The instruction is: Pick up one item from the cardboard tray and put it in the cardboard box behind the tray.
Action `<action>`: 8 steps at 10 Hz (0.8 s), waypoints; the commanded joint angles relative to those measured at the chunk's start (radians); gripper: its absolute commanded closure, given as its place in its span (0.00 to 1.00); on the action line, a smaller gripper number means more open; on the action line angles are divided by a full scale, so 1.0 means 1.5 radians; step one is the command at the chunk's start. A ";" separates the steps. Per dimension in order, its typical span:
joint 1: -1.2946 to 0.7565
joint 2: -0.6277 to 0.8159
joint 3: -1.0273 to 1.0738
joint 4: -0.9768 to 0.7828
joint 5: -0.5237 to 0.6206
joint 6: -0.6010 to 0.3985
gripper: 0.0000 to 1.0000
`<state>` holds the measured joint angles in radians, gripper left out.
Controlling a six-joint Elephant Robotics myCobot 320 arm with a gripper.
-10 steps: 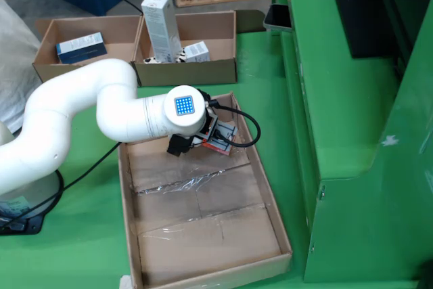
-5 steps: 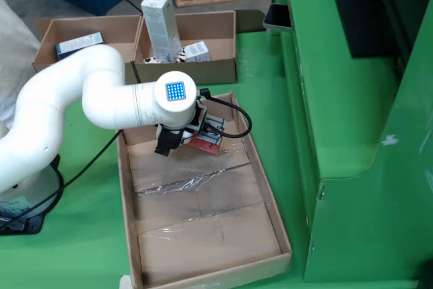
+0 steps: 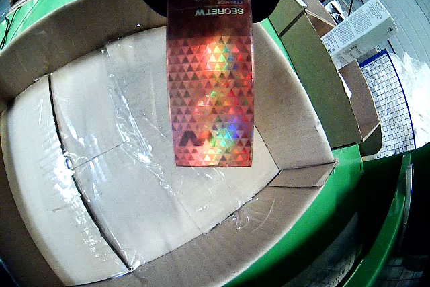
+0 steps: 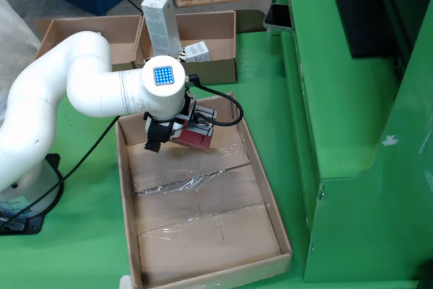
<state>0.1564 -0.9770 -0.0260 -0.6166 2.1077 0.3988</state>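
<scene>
gripper [image 4: 193,128] clamped on red box [image 3: 210,78] | box's long axis hangs down from gripper; above cardboard box [image 4: 267,194] floor; inside its walls

- The red holographic box [image 3: 211,72] carries, upside down in the gripper view, "SECRET W" and a large "W".
- Its smaller lines are unreadable.

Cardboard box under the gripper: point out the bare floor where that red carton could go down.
The big cardboard box holds nothing: its taped floor is bare from wall to wall, widest at the near end in the fixed view. The gripper holds the red carton above its far end. Crowded: the small tray behind, with two white cartons.
</scene>
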 commanded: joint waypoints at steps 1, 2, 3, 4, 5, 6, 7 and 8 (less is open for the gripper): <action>0.004 0.042 0.017 -0.016 0.000 -0.012 1.00; 0.004 0.049 0.017 -0.005 -0.003 -0.008 1.00; 0.004 0.057 0.017 0.002 -0.009 -0.013 1.00; 0.004 0.057 0.017 0.002 -0.009 -0.013 1.00; 0.010 0.079 0.017 -0.001 -0.035 -0.040 1.00; 0.016 0.088 0.017 -0.023 -0.061 -0.067 1.00; 0.016 0.088 0.017 -0.023 -0.061 -0.067 1.00; 0.019 0.092 0.017 -0.044 -0.082 -0.098 1.00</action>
<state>0.1778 -0.8851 -0.0229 -0.6472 2.0202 0.3067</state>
